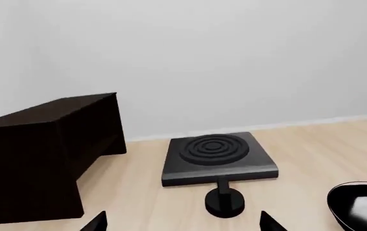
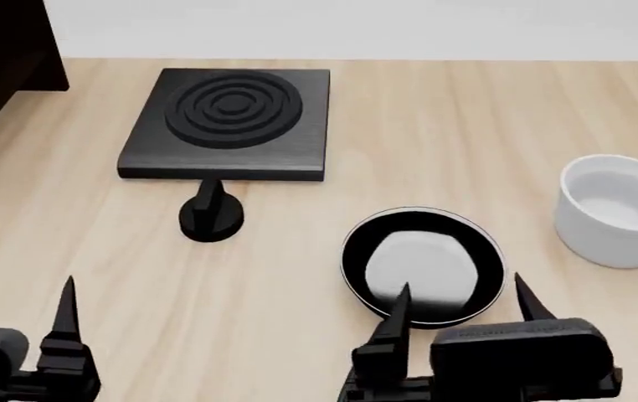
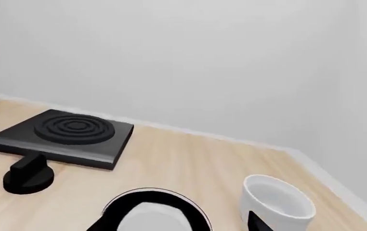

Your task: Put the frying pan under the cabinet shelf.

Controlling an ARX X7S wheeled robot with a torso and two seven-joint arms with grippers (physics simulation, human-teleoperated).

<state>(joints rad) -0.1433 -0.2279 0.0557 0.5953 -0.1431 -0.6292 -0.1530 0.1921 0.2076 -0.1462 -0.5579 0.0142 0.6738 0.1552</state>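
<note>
- The right end effector point(image 2: 461, 303) sits low at the near edge of the head view, its two dark fingertips pointing forward over the near rim of the frying pan point(image 2: 422, 265).
- Its fingers are spread apart, released, nothing between them; whether the tips touch the pan's rim I cannot tell.
- The pan lies flat on the pale wooden worktop point(image 2: 465, 134), glossy inside with a thin pale rim; its handle is hidden behind the right arm's block.
- From the right wrist view only the far arc of the pan point(image 3: 154, 211) shows, framed between the two finger tips.
- The left end effector point(image 2: 28, 335) is low at the near left corner; one pointed finger point(image 2: 68, 314) stands up in the head view, the other is out of frame.
- In the left wrist view both its tips point(image 1: 97, 222) peek in, well apart, so it is released too and grasps nothing.
- The cabinet point(image 1: 42, 154) stands at the far left, dark brown, flat-topped, well apart from the pan.
- Between them lies a square black burner plate point(image 2: 229, 121) with raised rings, a black knob point(image 2: 212, 213) just in front of it.
- A white pot point(image 2: 617, 209) stands to the right of the pan, near but apart.
</note>
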